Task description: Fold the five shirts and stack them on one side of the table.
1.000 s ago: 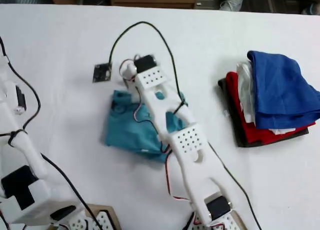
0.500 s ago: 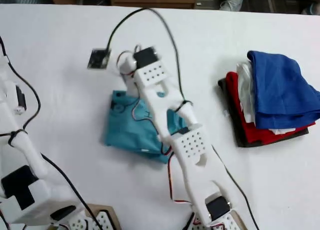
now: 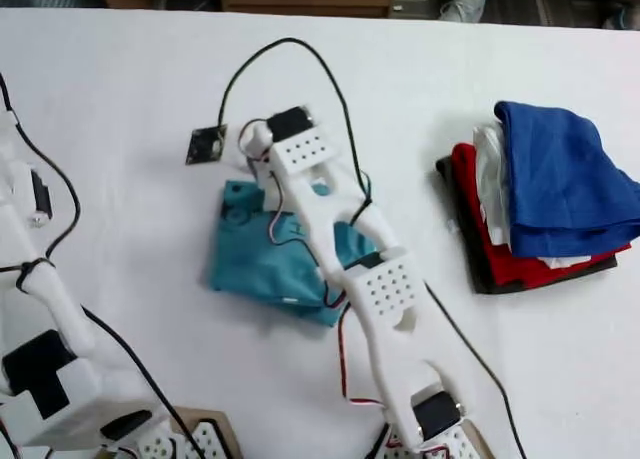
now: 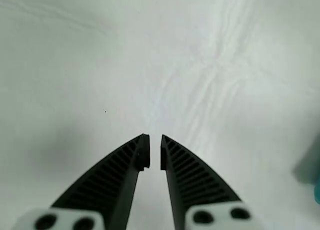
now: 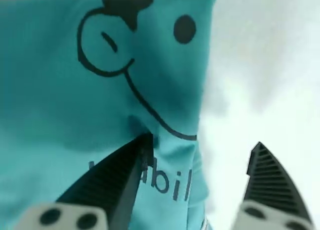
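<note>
A folded teal cotton shirt with a cartoon print (image 3: 250, 264) lies on the white tabletop (image 3: 120, 69), left of centre. Well apart, at the right side, sits a stack of folded shirts (image 3: 545, 209): blue shirt (image 3: 565, 179) on top, then white shirt (image 3: 490, 179), red shirt (image 3: 530, 269), and black shirt (image 3: 447, 189) at the bottom. The right arm (image 3: 385, 289) stretches from the near edge across the teal shirt. Its gripper (image 5: 200, 142) straddles the shirt's edge. The small black square module (image 3: 205, 144) is the right arm's wrist camera, held above the table. The left gripper (image 4: 152, 152) hangs over bare tabletop.
</note>
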Tool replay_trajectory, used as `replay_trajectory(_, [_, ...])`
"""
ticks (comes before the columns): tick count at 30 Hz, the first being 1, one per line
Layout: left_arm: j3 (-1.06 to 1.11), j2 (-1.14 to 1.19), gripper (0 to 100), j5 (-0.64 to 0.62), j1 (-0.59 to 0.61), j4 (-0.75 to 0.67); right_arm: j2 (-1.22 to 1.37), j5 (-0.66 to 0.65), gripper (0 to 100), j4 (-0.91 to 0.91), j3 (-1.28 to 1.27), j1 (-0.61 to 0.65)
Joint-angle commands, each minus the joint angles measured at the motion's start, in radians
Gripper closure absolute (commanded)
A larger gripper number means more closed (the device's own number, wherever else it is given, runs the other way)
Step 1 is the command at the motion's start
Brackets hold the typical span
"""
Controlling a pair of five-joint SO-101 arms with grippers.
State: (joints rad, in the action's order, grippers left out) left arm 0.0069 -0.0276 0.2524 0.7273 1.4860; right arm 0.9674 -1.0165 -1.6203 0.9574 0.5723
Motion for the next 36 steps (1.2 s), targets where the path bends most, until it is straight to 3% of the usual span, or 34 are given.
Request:
replay_trajectory(1, [-0.005, -0.057, 93, -0.002, 0.003, -0.012, 0.004, -0.011, 69.4, 0.013, 0.009, -0.010])
replay_trajectory(9, [-0.005, -0.057, 93, -0.002, 0.003, -0.012, 0.153, -0.011, 69.6, -0.042, 0.106, -0.005])
replay_trajectory(13, [-0.005, -0.058, 93, -0.002, 0.006, -0.012, 0.174, -0.071, 71.3, -0.074, 0.115, 0.004])
replay_trajectory(19, [-0.007, -0.058, 93, -0.002, 0.006, -0.006, 0.177, -0.144, 96.3, -0.084, 0.115, 0.018])
replay_trajectory(36, [-0.007, -0.058, 93, -0.002, 0.008, -0.011, 0.071, -0.140, 97.7, -0.085, 0.115, -0.038])
